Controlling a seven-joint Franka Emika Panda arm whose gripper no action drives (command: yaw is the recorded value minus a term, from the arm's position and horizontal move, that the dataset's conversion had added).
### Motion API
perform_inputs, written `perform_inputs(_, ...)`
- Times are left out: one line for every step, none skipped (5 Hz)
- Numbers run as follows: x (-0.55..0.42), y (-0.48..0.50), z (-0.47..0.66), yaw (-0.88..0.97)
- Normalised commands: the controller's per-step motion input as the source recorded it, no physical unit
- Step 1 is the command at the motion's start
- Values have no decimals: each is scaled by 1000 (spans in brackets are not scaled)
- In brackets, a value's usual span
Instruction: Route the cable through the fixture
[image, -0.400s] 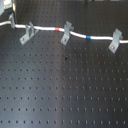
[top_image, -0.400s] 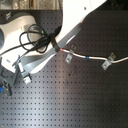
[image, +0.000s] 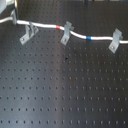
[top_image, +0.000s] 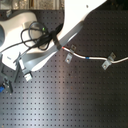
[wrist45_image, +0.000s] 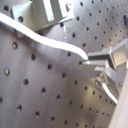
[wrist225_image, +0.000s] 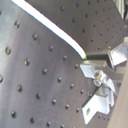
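Note:
The white cable (image: 47, 25) runs from the first exterior view's left edge to its right edge, with a red band (image: 60, 26) and a blue band (image: 89, 37). It passes at the top of the wider grey fixture (image: 27, 33); I cannot tell if it sits in the slot. In the first wrist view the cable (wrist45_image: 45, 37) runs beside the fixture (wrist45_image: 47, 12) into my gripper (wrist45_image: 92, 62), which is shut on it. The second wrist view shows the same grip (wrist225_image: 90, 62). In the second exterior view the arm (top_image: 75, 25) hides the fixture.
Two narrower grey clips (image: 65, 34) (image: 116, 40) hold the cable further along. The black perforated board (image: 65, 90) lies under everything. In the second exterior view, black cables (top_image: 30, 35) and the white robot arm (top_image: 15, 22) are at the upper left.

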Motion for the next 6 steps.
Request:
perform_inputs(182, -375, -344, 140)
perform_inputs(263, -124, -129, 526)
perform_inputs(230, 173, -38, 760)
perform_inputs(143, 181, -123, 811)
perform_inputs(219, 136, -84, 806)
perform_inputs(296, 87, -31, 763)
